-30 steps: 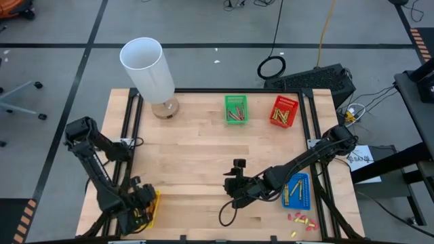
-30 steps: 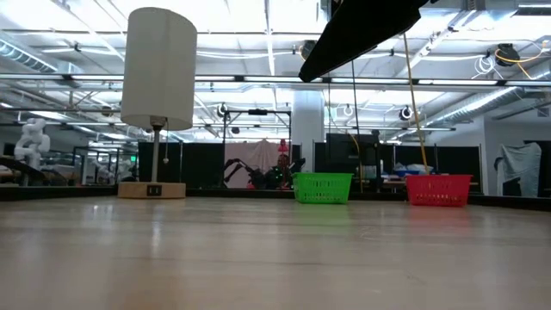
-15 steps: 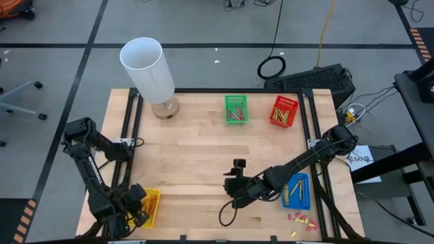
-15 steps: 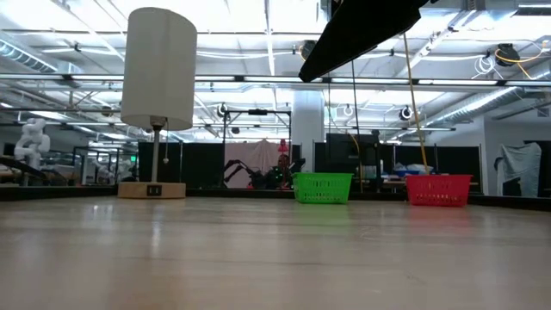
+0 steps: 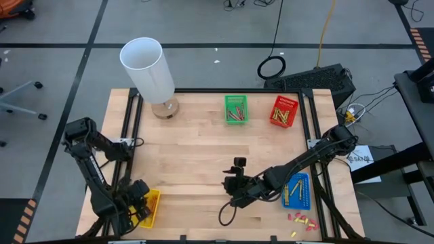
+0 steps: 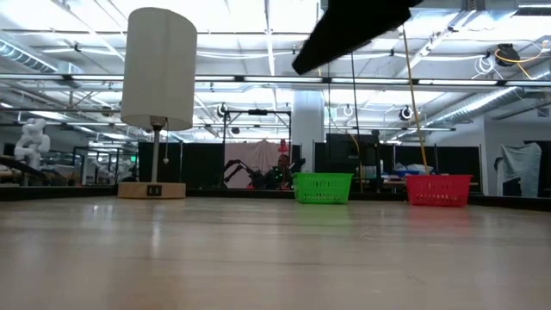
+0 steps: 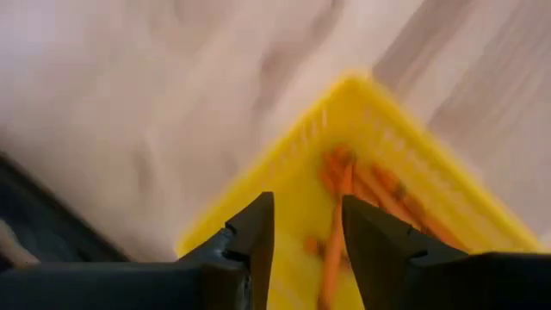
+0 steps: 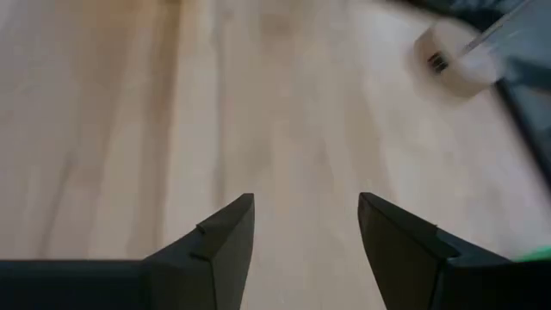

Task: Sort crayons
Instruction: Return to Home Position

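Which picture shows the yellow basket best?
The left wrist view: the yellow basket takes up its lower right part, orange crayons inside. The high view shows only part of it, beside and under the left gripper. The other two miss it.

**Two Dark Arms, Slim Links and Wedge Fingers**

The left arm (image 5: 81,133) and right arm (image 5: 306,158) are black, built of slim straight links joined by bulkier rounded joint housings. A thin black cable (image 5: 224,215) loops off the right arm's wrist. The left gripper (image 7: 306,226) and right gripper (image 8: 306,228) each carry two dark, flat-faced fingers tapering to wedge-like tips.
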`<move>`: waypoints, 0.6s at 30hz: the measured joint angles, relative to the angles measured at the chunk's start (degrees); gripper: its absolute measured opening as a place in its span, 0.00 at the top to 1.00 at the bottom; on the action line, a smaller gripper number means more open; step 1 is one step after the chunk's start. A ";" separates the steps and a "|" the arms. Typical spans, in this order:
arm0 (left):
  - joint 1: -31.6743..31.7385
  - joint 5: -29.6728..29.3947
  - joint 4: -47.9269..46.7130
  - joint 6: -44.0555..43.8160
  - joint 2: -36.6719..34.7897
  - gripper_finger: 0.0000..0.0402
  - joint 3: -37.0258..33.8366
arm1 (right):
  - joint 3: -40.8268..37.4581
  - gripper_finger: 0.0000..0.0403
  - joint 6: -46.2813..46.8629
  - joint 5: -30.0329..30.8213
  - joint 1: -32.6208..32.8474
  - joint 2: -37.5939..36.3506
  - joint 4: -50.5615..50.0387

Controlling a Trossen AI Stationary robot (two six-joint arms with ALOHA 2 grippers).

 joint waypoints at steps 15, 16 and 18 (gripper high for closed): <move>13.99 -35.75 12.76 68.84 -0.02 0.69 6.30 | -0.02 0.83 -5.84 -1.25 1.74 -3.83 -7.26; 15.81 -36.13 16.68 74.18 -0.02 0.71 6.30 | -0.02 0.86 -5.64 -1.26 1.73 -4.43 -8.15; 19.48 -35.03 25.01 84.80 -0.02 0.77 6.30 | -0.02 0.92 -5.54 -1.22 1.32 -5.63 -8.89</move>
